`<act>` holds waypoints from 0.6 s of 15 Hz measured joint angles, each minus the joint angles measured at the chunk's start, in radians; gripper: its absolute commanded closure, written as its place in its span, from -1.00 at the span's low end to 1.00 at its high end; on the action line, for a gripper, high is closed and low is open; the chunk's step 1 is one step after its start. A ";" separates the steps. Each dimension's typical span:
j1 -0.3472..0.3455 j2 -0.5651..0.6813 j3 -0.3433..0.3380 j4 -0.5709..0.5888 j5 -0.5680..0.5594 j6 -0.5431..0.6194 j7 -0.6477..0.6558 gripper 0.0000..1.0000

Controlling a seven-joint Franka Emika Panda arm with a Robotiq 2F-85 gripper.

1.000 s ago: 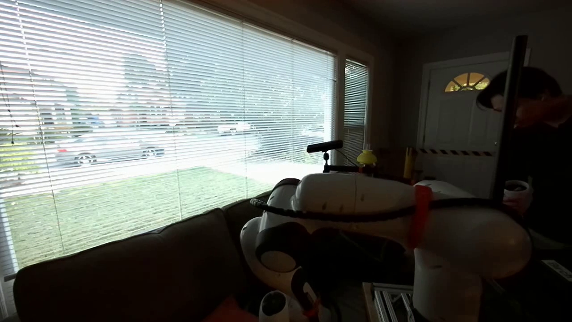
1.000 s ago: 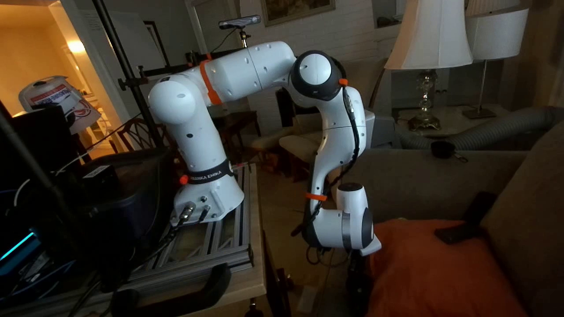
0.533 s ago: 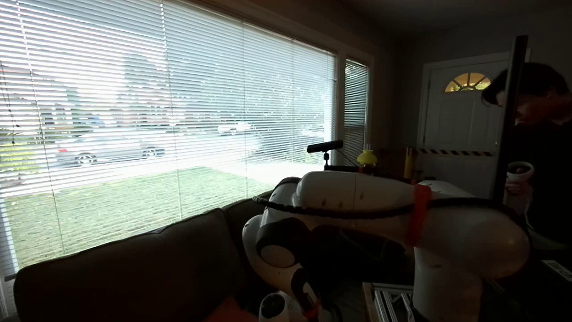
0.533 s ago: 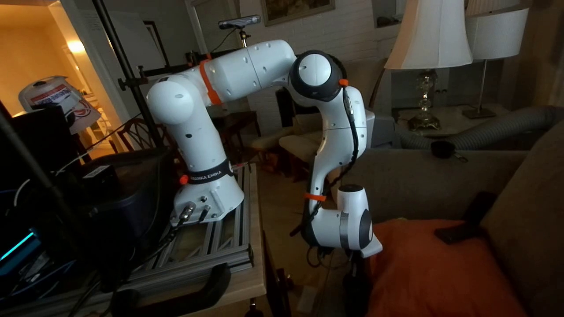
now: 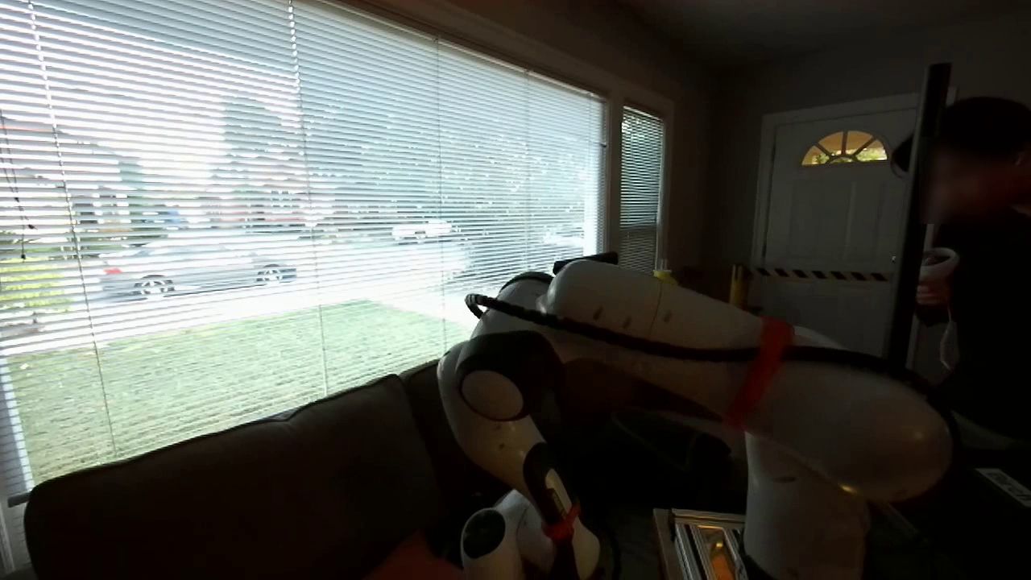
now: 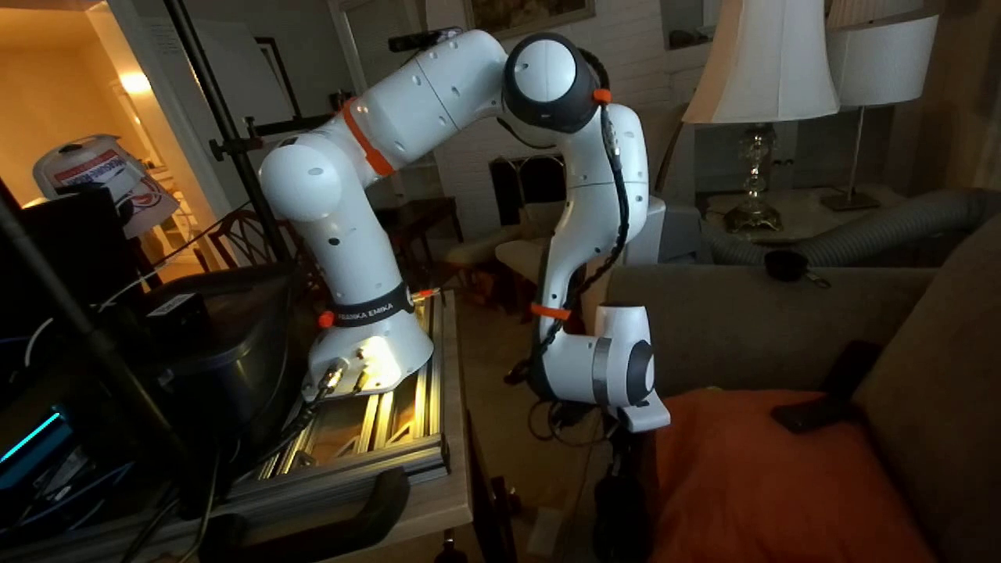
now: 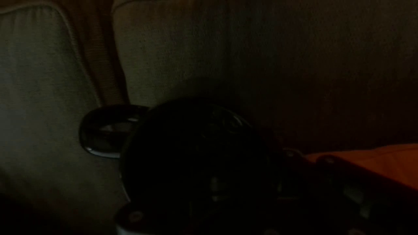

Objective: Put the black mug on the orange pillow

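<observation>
The black mug [image 7: 176, 140], with its loop handle pointing left, fills the middle of the dark wrist view. My gripper [image 7: 247, 186] has its fingers at the right part of the mug's rim and looks shut on the wall there; deep shadow hides the exact contact. In an exterior view my gripper [image 6: 618, 465] points down beside the pillow, and a dark shape [image 6: 622, 516] hangs at its end, where mug and fingers cannot be told apart. The orange pillow [image 6: 766, 469] lies right of it. At the right of the wrist view a strip of orange pillow [image 7: 388, 160] shows.
A dark flat object [image 6: 813, 413] lies on the pillow's far part. The sofa backrest [image 5: 242, 491] runs below the window. A small black round thing [image 6: 784, 266] sits on the sofa arm [image 6: 727, 328]. Near the base is the table's edge [image 6: 457, 512]. A person [image 5: 987, 177] stands at right.
In the last half second my arm has risen, and the hand has come up and slightly toward the base. Yellow light now falls on the base. The person has straightened up.
</observation>
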 measured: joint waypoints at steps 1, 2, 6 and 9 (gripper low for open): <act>-0.008 -0.032 0.005 -0.019 0.002 -0.016 0.000 0.95; -0.020 -0.064 0.012 -0.035 0.004 -0.028 -0.001 0.95; -0.106 -0.204 0.037 -0.058 0.043 -0.043 -0.004 0.95; -0.173 -0.313 0.048 -0.040 0.100 -0.059 -0.005 0.95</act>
